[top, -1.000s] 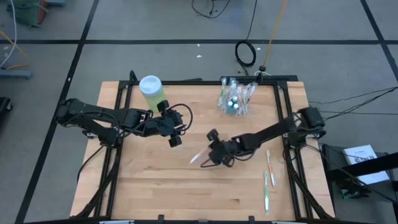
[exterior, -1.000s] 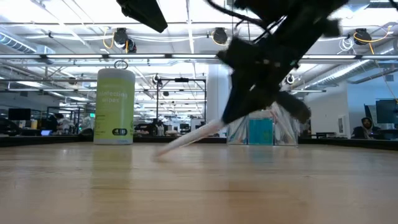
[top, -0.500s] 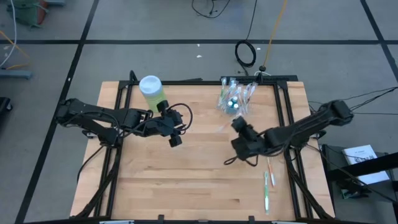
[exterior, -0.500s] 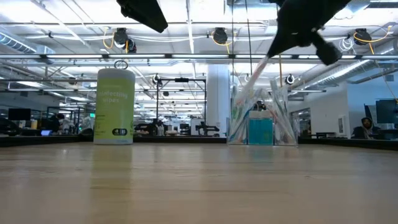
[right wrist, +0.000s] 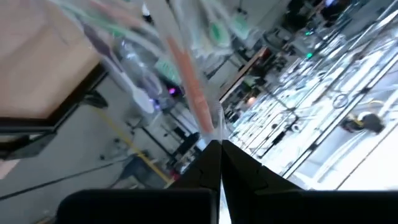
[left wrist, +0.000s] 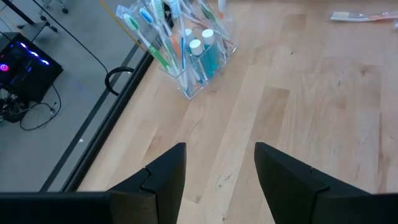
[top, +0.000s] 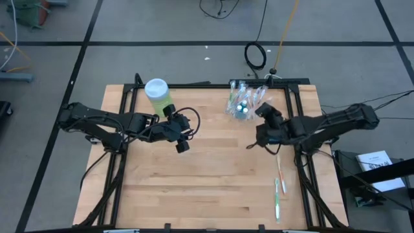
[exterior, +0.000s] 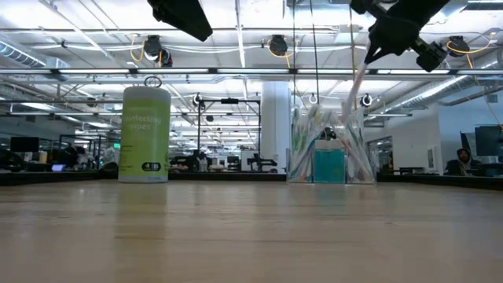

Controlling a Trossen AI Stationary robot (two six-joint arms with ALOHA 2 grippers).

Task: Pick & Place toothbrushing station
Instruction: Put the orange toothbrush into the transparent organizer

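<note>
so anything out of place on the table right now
Yes: two toothbrushes lie loose on the wood near the table's right edge, away from the clear cup that holds the rest. The right end effector is shut on a pink-handled toothbrush, carried beside the cup.

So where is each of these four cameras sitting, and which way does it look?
High view: overhead, facing down on the table, both arms, clear cup.
Low view: table height, looking level at the canister, cup, right gripper above.
Left wrist view: on the left arm, past the open left gripper toward the cup.
Right wrist view: behind shut fingers gripping a toothbrush.
All share the cup.
</note>
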